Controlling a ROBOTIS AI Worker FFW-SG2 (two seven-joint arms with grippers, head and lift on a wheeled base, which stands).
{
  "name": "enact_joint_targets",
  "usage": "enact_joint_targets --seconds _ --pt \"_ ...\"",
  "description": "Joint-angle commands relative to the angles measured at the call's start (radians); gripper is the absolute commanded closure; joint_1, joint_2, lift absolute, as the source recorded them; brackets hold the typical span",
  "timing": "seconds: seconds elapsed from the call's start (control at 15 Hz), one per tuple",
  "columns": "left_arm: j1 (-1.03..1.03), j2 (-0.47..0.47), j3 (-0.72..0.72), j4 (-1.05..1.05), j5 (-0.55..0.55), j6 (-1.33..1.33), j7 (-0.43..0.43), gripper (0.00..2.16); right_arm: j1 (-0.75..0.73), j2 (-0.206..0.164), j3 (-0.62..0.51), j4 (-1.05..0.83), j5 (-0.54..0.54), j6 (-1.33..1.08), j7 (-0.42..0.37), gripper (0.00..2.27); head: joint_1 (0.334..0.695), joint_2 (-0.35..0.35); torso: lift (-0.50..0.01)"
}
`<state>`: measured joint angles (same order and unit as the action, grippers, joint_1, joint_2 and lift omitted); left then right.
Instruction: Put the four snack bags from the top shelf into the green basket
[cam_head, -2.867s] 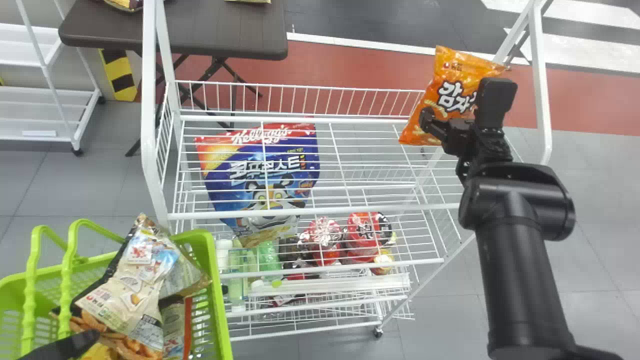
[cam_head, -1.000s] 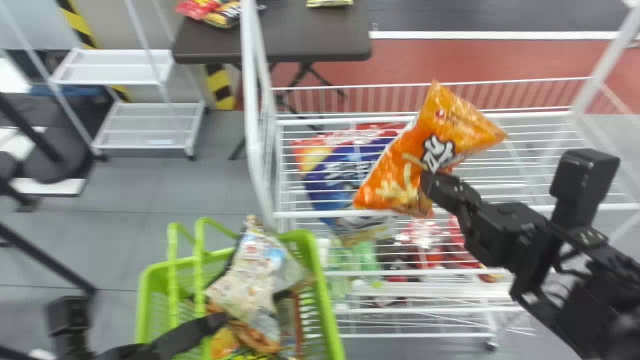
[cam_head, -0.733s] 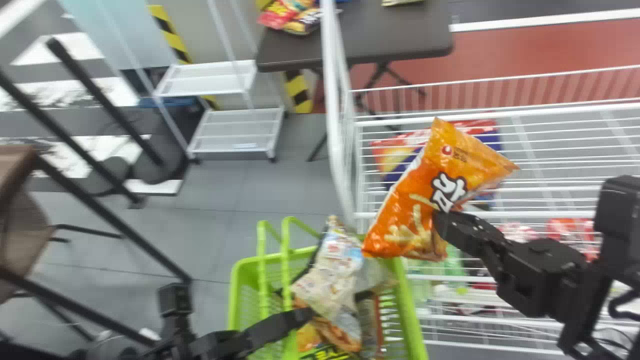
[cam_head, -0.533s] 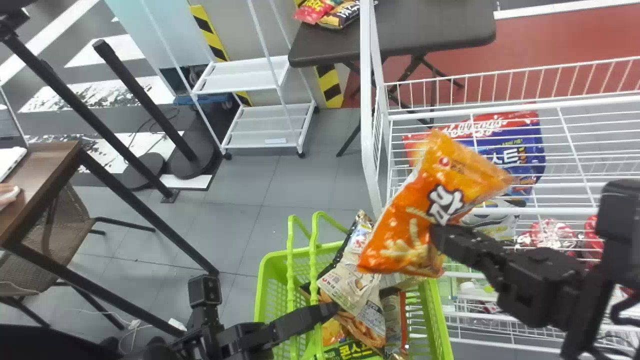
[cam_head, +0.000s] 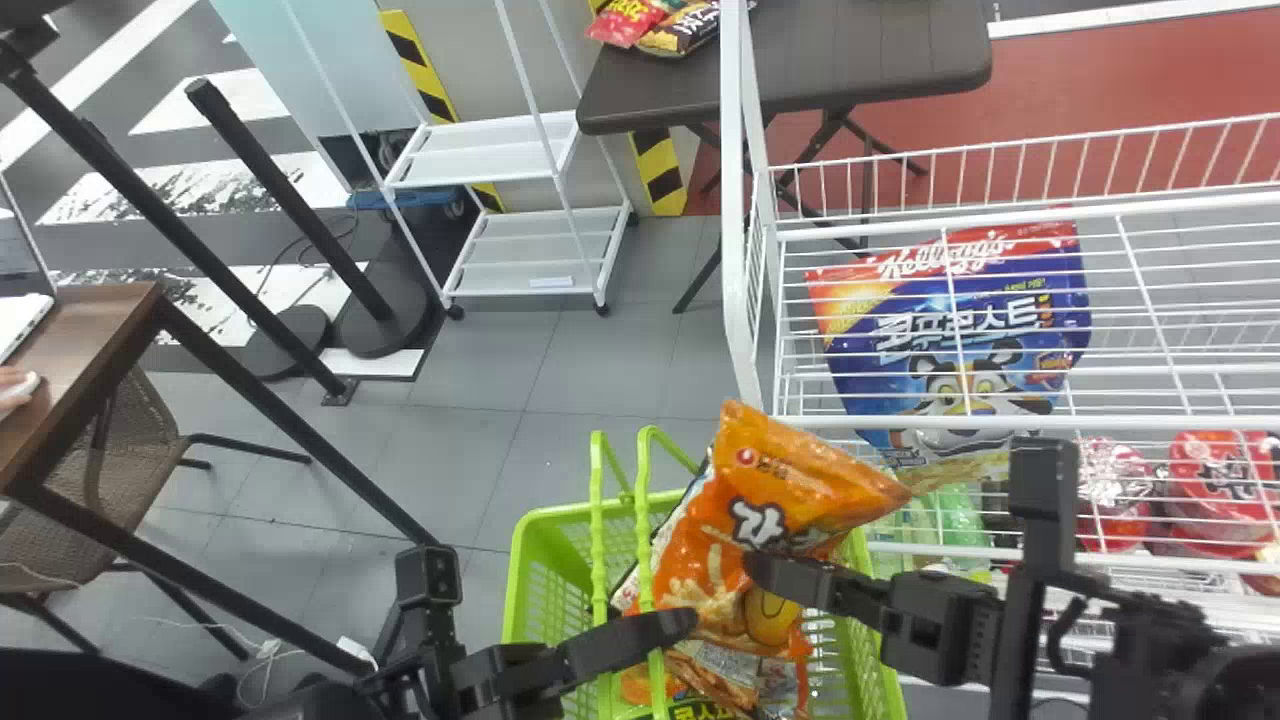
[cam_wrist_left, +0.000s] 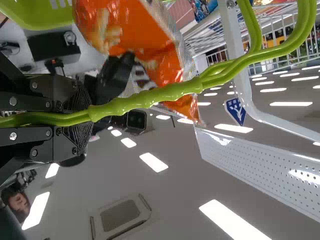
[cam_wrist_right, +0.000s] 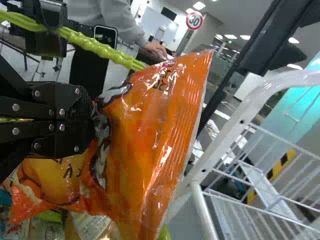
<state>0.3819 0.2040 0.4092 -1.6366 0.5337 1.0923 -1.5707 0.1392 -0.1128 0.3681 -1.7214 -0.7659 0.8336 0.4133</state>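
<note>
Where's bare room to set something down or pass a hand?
Set down: the white wire rack's top shelf, right of the blue cereal bag. Hand: green basket's left end, between wall and handles. Crowded: basket's right part, with bags under the right gripper's orange bag; left gripper on the handles.

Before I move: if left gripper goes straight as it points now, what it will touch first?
Past the green handles it holds, the left gripper would probably meet the orange snack bag first, though depth is unclear.
</note>
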Motion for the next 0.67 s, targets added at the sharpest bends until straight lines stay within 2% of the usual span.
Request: enact_joint_targets --seconds 0.0,0.27,0.4,0.47,0.6 --pt "0.000 0.000 -0.009 -0.005 0.002 0.002 -0.010 2.15 -0.056 0.016 0.017 0.079 -0.049 0.055 0.019 2.25 0.695 0.350 0.000" --pt "-0.001 0.000 -0.009 -0.005 0.005 0.002 -0.010 2.15 -0.095 0.019 0.023 0.083 -0.093 0.353 0.018 2.25 0.695 0.350 0.000" --pt "-0.005 0.000 -0.015 -0.006 0.006 0.002 -0.010 2.15 -0.135 0.021 0.021 0.108 -0.088 0.411 0.007 2.21 0.695 0.350 0.000" --pt "-0.006 0.000 -0.017 -0.006 0.006 0.005 -0.010 2.15 -0.148 0.021 0.023 0.123 -0.092 0.424 0.010 1.91 0.695 0.350 0.000" --pt "-0.006 0.000 -0.015 -0.005 0.006 0.002 -0.010 2.15 -0.127 0.019 0.003 0.082 -0.076 0.408 0.012 0.00 0.695 0.350 0.000"
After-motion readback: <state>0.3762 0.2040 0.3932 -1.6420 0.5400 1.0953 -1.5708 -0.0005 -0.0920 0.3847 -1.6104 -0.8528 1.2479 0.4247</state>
